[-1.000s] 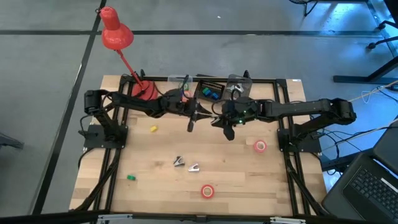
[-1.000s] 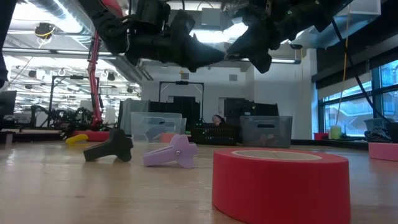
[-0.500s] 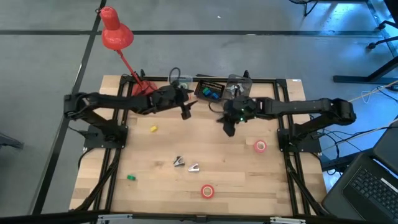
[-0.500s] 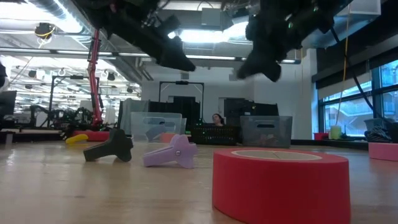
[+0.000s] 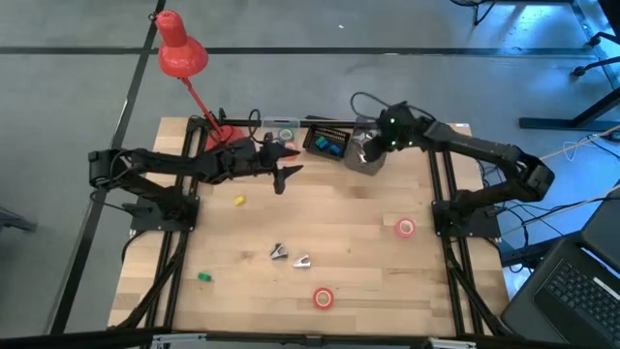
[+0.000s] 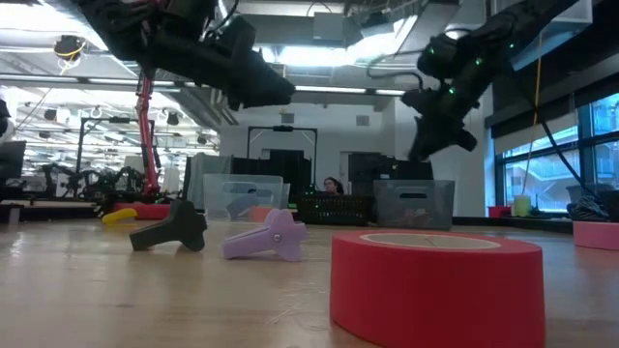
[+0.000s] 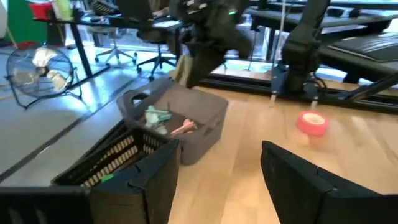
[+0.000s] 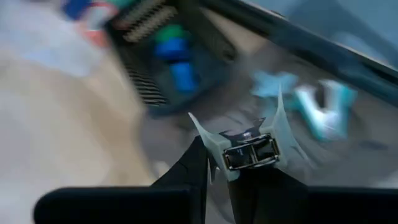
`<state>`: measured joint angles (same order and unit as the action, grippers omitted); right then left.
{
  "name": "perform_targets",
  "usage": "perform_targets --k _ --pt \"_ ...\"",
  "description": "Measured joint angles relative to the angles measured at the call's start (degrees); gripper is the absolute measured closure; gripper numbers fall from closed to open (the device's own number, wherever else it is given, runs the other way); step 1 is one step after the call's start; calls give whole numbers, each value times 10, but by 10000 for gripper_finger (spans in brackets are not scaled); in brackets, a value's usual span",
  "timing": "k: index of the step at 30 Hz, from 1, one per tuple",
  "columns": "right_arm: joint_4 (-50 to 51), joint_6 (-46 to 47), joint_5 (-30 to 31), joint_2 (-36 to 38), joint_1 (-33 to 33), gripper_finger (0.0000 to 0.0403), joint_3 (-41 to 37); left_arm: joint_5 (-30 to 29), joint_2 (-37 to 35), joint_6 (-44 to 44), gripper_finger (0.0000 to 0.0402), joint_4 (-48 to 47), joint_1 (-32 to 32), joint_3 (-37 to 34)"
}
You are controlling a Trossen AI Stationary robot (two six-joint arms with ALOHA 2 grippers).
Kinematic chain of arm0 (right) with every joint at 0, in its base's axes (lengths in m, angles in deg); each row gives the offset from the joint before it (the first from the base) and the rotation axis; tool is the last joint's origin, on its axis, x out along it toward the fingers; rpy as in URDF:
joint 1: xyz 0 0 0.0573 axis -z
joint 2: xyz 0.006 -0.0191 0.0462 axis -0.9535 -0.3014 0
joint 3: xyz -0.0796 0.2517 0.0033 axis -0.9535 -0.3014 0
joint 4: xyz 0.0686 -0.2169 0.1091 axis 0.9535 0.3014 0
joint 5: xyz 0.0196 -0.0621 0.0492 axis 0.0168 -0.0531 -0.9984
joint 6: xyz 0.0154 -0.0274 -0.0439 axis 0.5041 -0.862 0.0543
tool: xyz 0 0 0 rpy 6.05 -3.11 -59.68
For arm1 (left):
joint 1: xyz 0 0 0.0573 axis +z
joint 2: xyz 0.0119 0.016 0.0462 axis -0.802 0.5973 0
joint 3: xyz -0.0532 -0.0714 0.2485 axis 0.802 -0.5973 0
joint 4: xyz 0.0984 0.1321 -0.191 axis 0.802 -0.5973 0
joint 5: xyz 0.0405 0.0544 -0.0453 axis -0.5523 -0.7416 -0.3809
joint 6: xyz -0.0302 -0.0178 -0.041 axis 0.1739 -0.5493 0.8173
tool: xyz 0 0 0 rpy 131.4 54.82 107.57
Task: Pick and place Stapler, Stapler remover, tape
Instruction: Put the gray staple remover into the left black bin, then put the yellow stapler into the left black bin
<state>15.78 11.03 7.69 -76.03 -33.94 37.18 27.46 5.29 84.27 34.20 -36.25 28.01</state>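
bench (image 5: 368, 242): light wood top in a black frame, both arms reach in over its far half
lamp (image 5: 179, 48): red desk lamp, base at the far left corner, behind the left arm
grey bin (image 7: 186, 121): at the far edge, directly under the right claw; teal and pink items inside
black basket (image 5: 325, 142): between the two claws at the far edge, blue and green pieces in it
clear bin (image 5: 281, 128): just behind the left claw, against the far edge
left claw (image 5: 284, 174): raised above the bench, fingers partly open, nothing between them
right claw (image 5: 373, 145): over the grey bin, fingers pinched on a stapler remover
stapler remover (image 8: 249, 149): pale plastic wings, metal centre, gripped at its base by the right claw's tips
tape roll, right (image 5: 404, 228): red-orange ring flat on the bench, well in front of the right claw
tape roll, front (image 5: 324, 298): red-orange ring near the front edge, far from both claws; fills the low view's foreground
two loose removers (image 5: 290, 256): one dark, one pale lilac, lying side by side mid-bench, in front of the left claw
yellow piece (image 5: 238, 201): small, just in front and to the left of the left claw
green piece (image 5: 204, 277): small, near the front left, well apart from both claws
stapler: cannot tell which item it is
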Motion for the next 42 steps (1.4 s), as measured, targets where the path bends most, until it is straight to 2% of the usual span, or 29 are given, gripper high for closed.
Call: perform_targets --k 5,16,18,24,29,36,39,42 --pt "43 -1 10 -19 34 367 0 1 0 -1 188 37 -6 0" --pt "37 -23 -1 -125 34 365 29 1 0 9 186 54 -7 0" --pt "37 -32 -1 -138 34 339 38 1 0 9 186 52 -9 0" --pt "55 -33 -1 -148 34 222 63 1 0 9 188 43 -9 0" --pt "73 -33 -1 -147 34 169 72 1 0 8 192 28 -9 0" --pt "67 -57 1 -120 13 171 72 1 0 1 192 1 -9 0" --pt "67 -64 -1 -94 -17 182 72 1 0 1 192 -6 -9 0" --pt "72 -65 -32 -72 -62 189 72 1 0 1 192 -14 -9 0"
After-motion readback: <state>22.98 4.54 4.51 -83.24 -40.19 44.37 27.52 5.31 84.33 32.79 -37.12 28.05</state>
